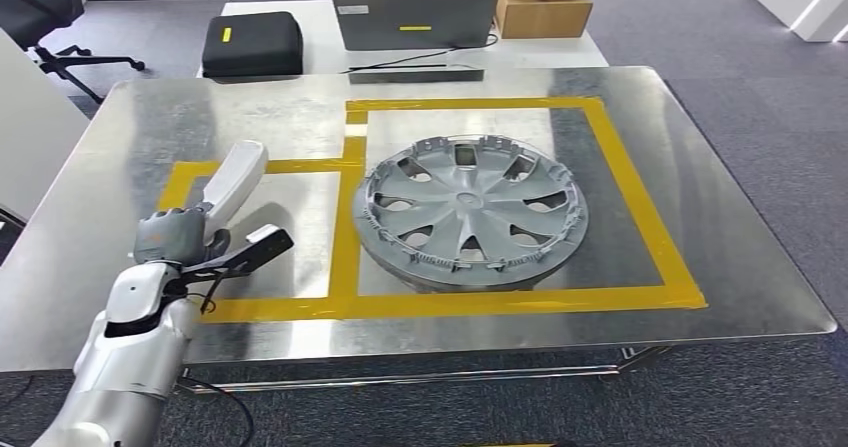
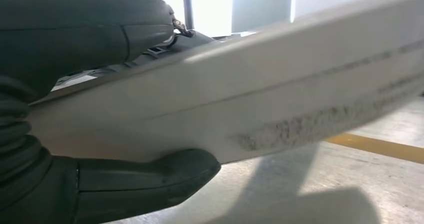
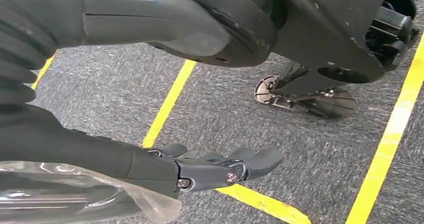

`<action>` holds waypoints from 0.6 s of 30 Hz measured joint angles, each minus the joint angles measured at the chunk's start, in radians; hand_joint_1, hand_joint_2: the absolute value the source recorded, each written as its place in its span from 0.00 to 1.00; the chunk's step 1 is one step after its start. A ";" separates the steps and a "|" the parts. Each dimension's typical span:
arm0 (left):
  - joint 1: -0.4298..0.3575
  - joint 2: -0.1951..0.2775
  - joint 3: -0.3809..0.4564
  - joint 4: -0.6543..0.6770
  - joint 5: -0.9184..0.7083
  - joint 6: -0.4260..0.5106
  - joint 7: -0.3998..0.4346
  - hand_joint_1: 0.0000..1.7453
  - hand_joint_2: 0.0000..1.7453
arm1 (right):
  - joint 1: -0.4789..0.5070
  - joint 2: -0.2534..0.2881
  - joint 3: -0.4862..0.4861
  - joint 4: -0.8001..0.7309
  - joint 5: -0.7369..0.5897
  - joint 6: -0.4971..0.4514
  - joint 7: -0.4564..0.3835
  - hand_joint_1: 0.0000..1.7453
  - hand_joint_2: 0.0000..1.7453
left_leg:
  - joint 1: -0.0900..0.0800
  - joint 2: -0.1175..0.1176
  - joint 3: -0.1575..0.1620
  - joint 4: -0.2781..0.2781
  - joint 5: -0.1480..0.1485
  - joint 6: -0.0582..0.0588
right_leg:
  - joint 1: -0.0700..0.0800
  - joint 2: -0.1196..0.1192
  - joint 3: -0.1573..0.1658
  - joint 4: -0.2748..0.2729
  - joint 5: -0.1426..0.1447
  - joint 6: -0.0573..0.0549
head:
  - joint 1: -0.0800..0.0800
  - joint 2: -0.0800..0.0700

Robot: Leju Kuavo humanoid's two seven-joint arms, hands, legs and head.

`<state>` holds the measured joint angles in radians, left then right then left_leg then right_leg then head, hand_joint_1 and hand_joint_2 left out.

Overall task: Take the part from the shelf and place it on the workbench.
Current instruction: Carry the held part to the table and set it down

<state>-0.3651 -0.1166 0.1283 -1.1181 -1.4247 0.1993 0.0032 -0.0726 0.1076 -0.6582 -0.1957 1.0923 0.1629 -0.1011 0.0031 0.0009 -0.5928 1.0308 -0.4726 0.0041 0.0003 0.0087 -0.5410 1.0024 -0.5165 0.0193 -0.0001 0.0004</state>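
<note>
Fingers (image 2: 145, 184) of the left hand (image 1: 178, 237) clasped above and below a long pale grey moulded plastic part (image 1: 235, 179); part raised at a slant over the smaller yellow-taped rectangle (image 1: 270, 309) on the brushed-metal workbench (image 1: 740, 267), apparently clear of its surface. Right hand (image 3: 220, 169) hanging over grey carpet, fingers loosely extended, grasping nothing. Grey plastic spoked wheel cover (image 1: 470, 209) lying flat in the larger taped rectangle, apart from the part.
</note>
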 joint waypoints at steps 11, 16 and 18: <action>-0.049 -0.007 -0.020 0.095 -0.021 0.062 0.003 0.00 0.00 | -0.008 0.002 0.003 0.000 0.012 -0.003 0.002 0.00 0.00 | 0.001 0.000 0.000 0.000 0.000 0.000 | 0.000 0.000 0.000 0.001 0.000 0.000 | 0.000 0.000; 0.015 -0.052 -0.032 -0.029 0.060 0.080 -0.055 0.00 0.00 | -0.001 0.002 0.002 0.000 0.000 -0.025 0.003 0.00 0.00 | 0.000 0.000 0.000 0.000 0.000 0.000 | 0.000 0.000 0.001 0.000 -0.001 0.000 | 0.000 0.000; 0.079 -0.077 -0.050 -0.142 0.148 0.080 -0.104 0.00 0.00 | 0.005 0.002 0.000 0.000 -0.013 -0.035 0.002 0.00 0.00 | 0.000 0.000 0.000 0.000 -0.001 0.001 | 0.000 0.001 0.001 0.000 -0.002 0.001 | 0.000 0.000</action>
<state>-0.2859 -0.1934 0.0785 -1.2600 -1.2767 0.2795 -0.1004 -0.0679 0.1101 -0.6584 -0.1957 1.0790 0.1278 -0.0986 0.0028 0.0013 -0.5927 1.0308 -0.4738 0.0048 0.0001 0.0095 -0.5402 1.0028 -0.5182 0.0199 -0.0001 0.0004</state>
